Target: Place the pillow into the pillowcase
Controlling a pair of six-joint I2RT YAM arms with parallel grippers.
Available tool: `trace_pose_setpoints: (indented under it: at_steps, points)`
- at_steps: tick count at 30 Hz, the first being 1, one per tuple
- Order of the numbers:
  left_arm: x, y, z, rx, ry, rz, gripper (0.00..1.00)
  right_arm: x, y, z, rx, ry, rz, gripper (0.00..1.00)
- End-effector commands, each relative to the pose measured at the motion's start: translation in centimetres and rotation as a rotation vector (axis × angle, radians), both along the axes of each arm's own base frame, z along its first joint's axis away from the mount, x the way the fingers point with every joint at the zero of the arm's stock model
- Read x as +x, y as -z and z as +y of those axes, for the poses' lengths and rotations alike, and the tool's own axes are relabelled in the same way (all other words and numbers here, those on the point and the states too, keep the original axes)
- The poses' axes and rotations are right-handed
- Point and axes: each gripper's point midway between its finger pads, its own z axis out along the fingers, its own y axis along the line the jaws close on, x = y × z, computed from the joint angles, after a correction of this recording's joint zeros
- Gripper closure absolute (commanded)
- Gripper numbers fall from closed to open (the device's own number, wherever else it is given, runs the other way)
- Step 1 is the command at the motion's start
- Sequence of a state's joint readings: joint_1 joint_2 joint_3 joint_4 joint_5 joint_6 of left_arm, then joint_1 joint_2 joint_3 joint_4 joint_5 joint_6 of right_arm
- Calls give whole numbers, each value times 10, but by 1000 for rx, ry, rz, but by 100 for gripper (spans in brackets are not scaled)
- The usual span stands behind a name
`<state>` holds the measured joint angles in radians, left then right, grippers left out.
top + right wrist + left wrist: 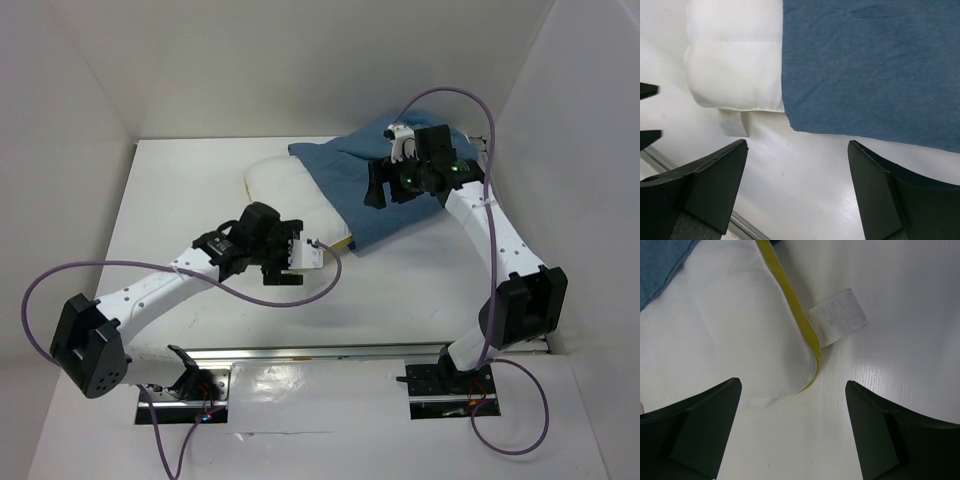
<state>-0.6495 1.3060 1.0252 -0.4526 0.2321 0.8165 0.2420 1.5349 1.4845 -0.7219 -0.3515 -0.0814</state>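
The cream-white pillow (275,185) lies at the table's middle back. Its right part is covered by the dusty-blue pillowcase (375,195). A yellow edge and a white label (837,320) mark the pillow's (735,335) near corner, with the pillowcase (660,262) at the upper right. My left gripper (290,254) is open just short of that corner, holding nothing (793,385). My right gripper (377,187) hovers open over the pillowcase. In its wrist view the open right gripper (797,142) is over bare table, with the pillow (735,55) and pillowcase hem (870,65) ahead of it.
White walls close in the table (180,200) at the back and both sides. A metal rail (330,352) with the arm bases runs along the near edge. Purple cables (300,298) loop beside each arm.
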Motion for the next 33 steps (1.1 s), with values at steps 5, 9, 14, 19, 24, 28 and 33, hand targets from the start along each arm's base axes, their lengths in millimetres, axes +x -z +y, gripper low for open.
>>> trace_pose_setpoints:
  at_steps: [5,9,14,19,24,28,33]
  points:
    - [25,11,-40,-55,60,-133,0,-22,-32,12,120,-13,15,12]
    - [33,19,-53,-72,44,-109,0,-25,-31,14,137,-6,38,12]
    - [41,50,-60,-25,39,-42,0,-23,-32,16,149,-6,46,12]
    - [65,67,-60,17,-54,52,56,-28,-31,27,151,-29,62,12]
    - [85,71,-52,-11,-172,125,100,-45,-7,35,106,-46,110,12]
    - [98,49,-53,-88,-217,157,100,-47,4,38,63,-44,90,12]
    - [102,-4,-60,-234,-235,233,100,-40,13,34,27,-11,68,12]
